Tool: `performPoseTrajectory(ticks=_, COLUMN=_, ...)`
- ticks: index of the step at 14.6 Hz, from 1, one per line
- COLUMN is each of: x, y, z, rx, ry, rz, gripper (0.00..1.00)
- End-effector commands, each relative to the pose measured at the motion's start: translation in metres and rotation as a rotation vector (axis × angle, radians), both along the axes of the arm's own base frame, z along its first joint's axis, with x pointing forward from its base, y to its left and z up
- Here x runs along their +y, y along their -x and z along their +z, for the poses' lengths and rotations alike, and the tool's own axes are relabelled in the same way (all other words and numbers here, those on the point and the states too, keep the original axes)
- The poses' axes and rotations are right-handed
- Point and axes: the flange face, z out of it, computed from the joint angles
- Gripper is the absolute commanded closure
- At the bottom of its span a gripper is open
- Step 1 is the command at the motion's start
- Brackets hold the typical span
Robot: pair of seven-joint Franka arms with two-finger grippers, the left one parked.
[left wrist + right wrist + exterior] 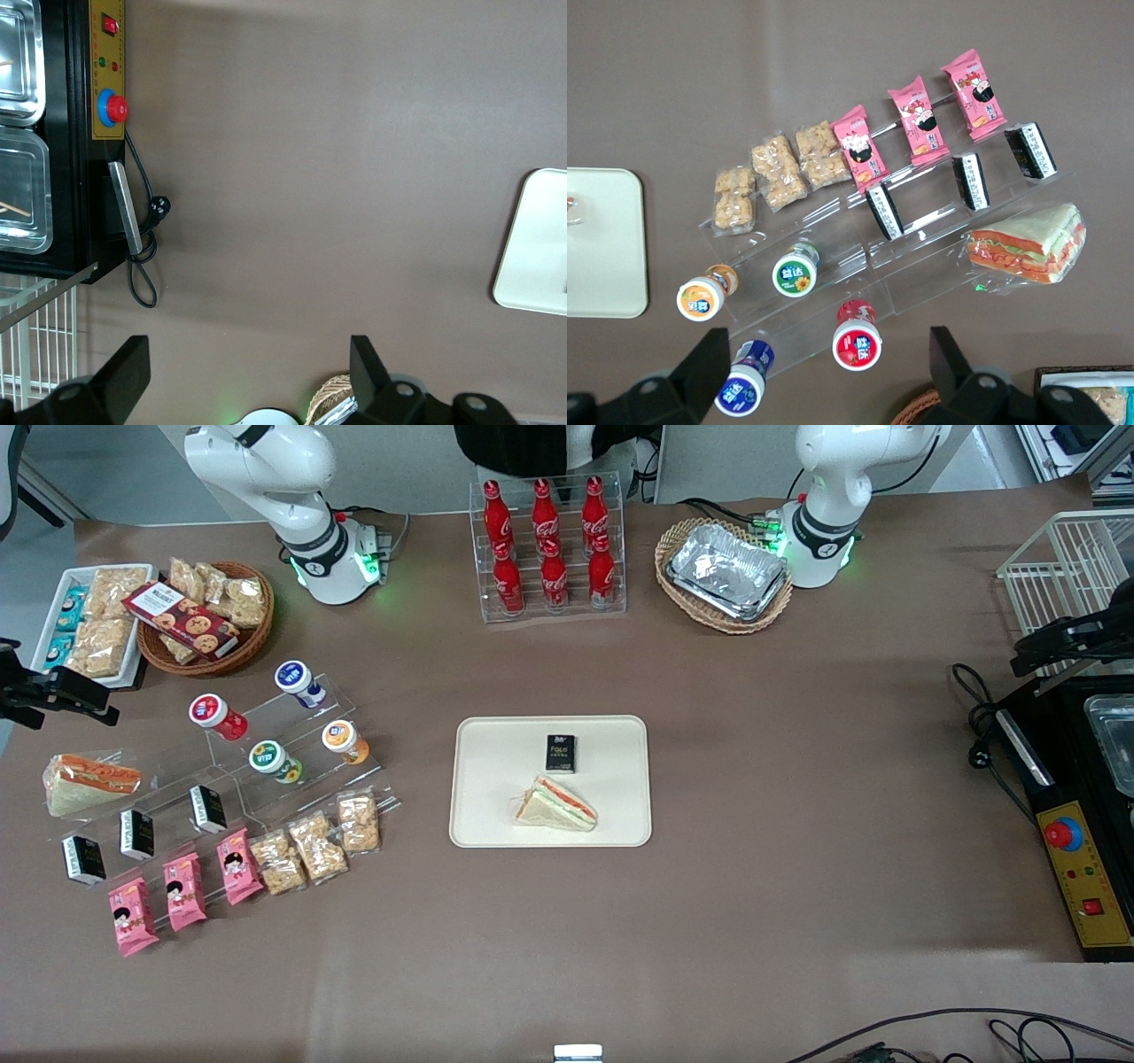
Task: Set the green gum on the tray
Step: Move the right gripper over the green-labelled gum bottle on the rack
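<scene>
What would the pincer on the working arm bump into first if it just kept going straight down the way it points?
Probably the green gum on the clear stand. The open pincer hangs above it, with the red-capped bottle beside; the blue-capped one sits a step off. Depth is uncertain.

I see six cola bottles (549, 545) in a clear rack, foil containers (728, 571) in a wicker basket (678, 540).
</scene>
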Motion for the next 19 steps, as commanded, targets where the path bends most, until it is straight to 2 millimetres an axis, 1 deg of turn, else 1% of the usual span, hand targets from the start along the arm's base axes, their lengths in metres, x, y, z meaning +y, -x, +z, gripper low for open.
performPoseTrajectory(ticks=1, x=-0.001, y=-0.002, z=0.006, rx=-0.004, ry=0.015, rz=0.002, gripper=0.0)
performPoseTrajectory(ticks=9, x=0.004, y=-0.001, z=0.007, rx=0.001, ry=0.013, rz=0.005, gripper=0.0)
performPoseTrajectory(ticks=11, x=0.007, y=0.004, z=0.015, rx=-0.007, ry=0.016, rz=0.023, gripper=0.0)
performPoseTrajectory(ticks=13, x=0.014, y=0.007, z=0.018, rx=-0.003, ry=0.009, rz=0.045, gripper=0.0)
performPoseTrajectory(ticks=14, x=0.024, y=0.008, z=0.022, rx=-0.013, ry=0.015, rz=0.063, gripper=0.0)
performPoseTrajectory(ticks=15, x=0.03, y=0.008, z=0.019, rx=-0.007, ry=0.014, rz=0.076, gripper=0.0)
performPoseTrajectory(ticks=17, x=0.032, y=0.012, z=0.011, rx=0.005, ry=0.012, rz=0.083, gripper=0.0)
performPoseTrajectory(ticks=19, x=0.036, y=0.028, z=0.0, rx=-0.01, ry=0.008, rz=0.084, gripper=0.0)
